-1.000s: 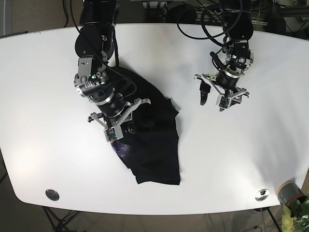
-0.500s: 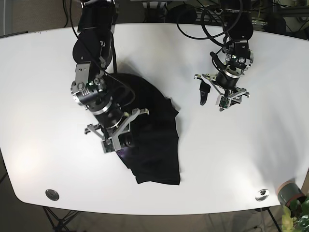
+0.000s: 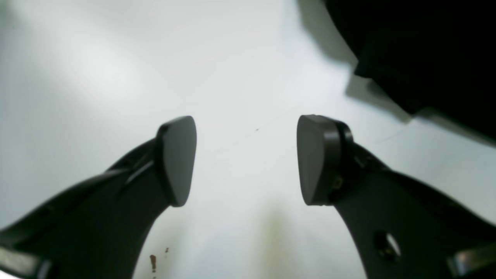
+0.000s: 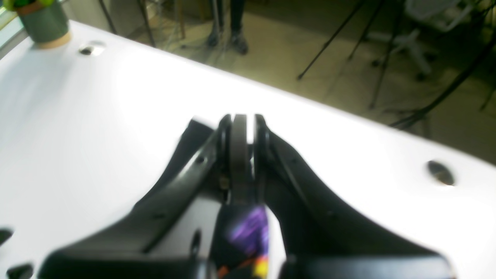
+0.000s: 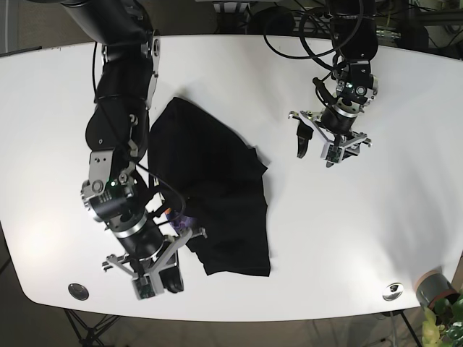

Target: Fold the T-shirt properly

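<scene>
Right gripper [image 5: 172, 278] shut and empty above the table, black T-shirt [image 5: 217, 195] lying on the tabletop; left gripper [image 5: 316, 153] spread, empty, shirt well off sideways.

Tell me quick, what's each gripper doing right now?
Left gripper: open, empty, over the table.
Right gripper: shut, empty, clear of the shirt.

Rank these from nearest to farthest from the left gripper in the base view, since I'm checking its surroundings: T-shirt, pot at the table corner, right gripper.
1. T-shirt, lying toward the table's middle; its edge is nearest the open left gripper.
2. Pot, at the table's near corner on the left gripper's side.
3. Right gripper, at the near edge across the T-shirt.
</scene>
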Robot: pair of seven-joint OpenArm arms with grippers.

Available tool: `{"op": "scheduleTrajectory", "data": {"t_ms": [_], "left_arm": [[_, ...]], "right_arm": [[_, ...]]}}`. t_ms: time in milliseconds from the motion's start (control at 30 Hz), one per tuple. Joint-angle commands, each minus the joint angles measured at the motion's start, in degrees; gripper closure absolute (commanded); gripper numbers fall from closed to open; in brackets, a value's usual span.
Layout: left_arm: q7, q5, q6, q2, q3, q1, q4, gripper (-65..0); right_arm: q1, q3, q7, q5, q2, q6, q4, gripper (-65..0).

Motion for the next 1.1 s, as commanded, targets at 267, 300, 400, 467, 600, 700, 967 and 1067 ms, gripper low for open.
{"op": "scheduleTrajectory", "data": {"t_ms": [267, 300, 400, 467, 600, 700, 967, 1067], "left_arm": [[-1.34, -0.63, 0.22, -0.27, -0.12, -1.82, 1.12, -37.4], [-1.34, -0.63, 0.22, -0.27, -0.12, -1.82, 1.03, -37.4], [-1.34, -0.63, 0.22, -0.19, -0.12, -1.91, 0.94, -37.4], [-1.34, -0.63, 0.22, -0.19, -0.12, -2.61, 0.86, -37.4], [-1.34, -0.63, 0.22, -0.10, -0.12, -3.41, 0.42, -37.4], [-1.34, -0.63, 0.22, -0.10, -0.12, -3.41, -0.99, -37.4], [-1.34, -0.63, 0.22, -0.10, -0.12, -3.93, -1.87, -37.4], [-1.34, -0.63, 0.22, -0.10, -0.12, -3.93, -1.87, -37.4]], "right_arm": [[-2.02, 0.24, 1.56, 0.47, -0.21, -0.64, 1.60, -26.2], [-3.52, 0.24, 1.56, 0.47, -0.83, -0.64, 1.87, -31.1], [-8.27, 0.24, 1.56, 0.47, -2.32, -0.81, 2.22, -46.5], [-10.82, 0.24, 1.56, 0.47, -2.67, -0.90, 1.87, -53.3], [-15.74, 0.24, 1.82, 0.47, -3.11, -0.99, 0.28, -55.5], [-17.41, 1.03, 2.08, -0.06, -3.73, -0.99, -2.00, -54.5], [-17.23, 7.71, 5.07, 0.47, -3.82, -0.99, -10.35, -55.0], [-16.35, 8.06, 5.34, 0.47, -3.64, -0.90, -12.64, -54.9]]}}
